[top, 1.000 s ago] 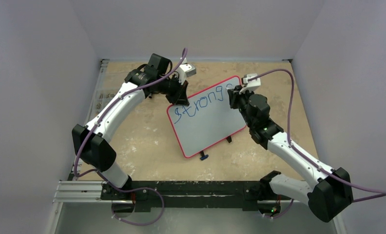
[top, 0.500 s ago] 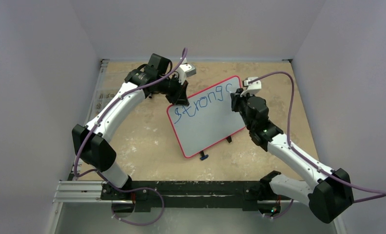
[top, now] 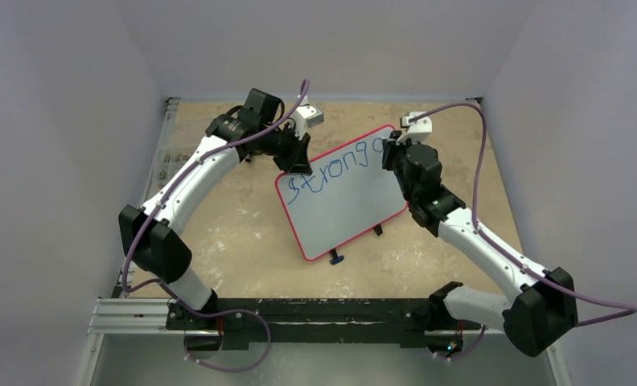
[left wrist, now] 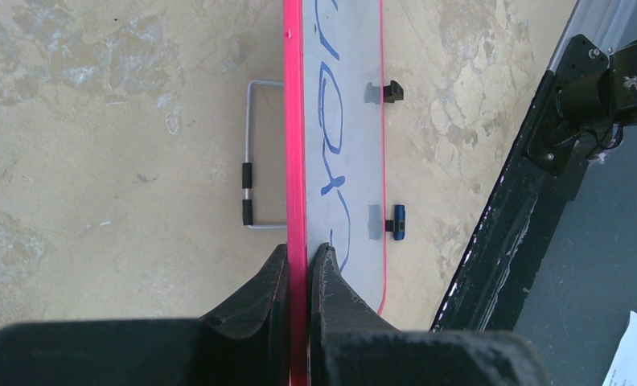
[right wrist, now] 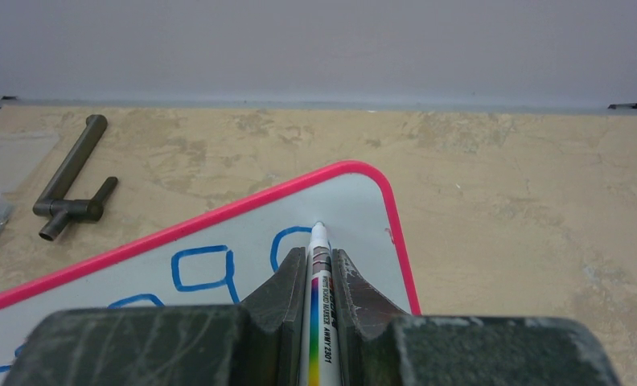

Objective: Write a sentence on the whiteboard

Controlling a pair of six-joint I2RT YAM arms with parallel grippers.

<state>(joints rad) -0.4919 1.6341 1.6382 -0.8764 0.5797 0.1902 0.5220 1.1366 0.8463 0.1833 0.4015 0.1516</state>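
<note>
1. Left tool (left wrist: 303, 253): the jaws are pressed together on the red-pink top edge of the whiteboard (top: 347, 211), one finger on the back and one on the written face. It pinches the rim at the board's far-left corner.
2. Right tool (right wrist: 319, 253): narrowed onto a white marker (right wrist: 321, 310) with a rainbow stripe down its label. The barrel sits straight between the fingers with the nib pointing forward.
3. The nib lies over the white face at the board's far-right corner, right by a rounded blue stroke. Actual contact cannot be confirmed from the wrist view.
4. The whiteboard stands mid-worktop, turned on a diagonal and propped at a tilt on a wire stand (left wrist: 255, 153) behind it. Two small feet (top: 336, 258) are at its near edge.
5. The sentence (top: 331, 169) runs along the upper edge in blue. It reads "strong", then the rounded letter next to the right tool.
6. Edges: the curved red corner of the frame is just ahead and to the right of the nib. Little white face remains on that line.
7. Open room: the lower part of the board is blank. Bare worktop (top: 243, 233) lies right of the board and toward the back wall.
8. A dark T-shaped metal handle (right wrist: 66, 193) lies on the worktop, well apart from the board.
</note>
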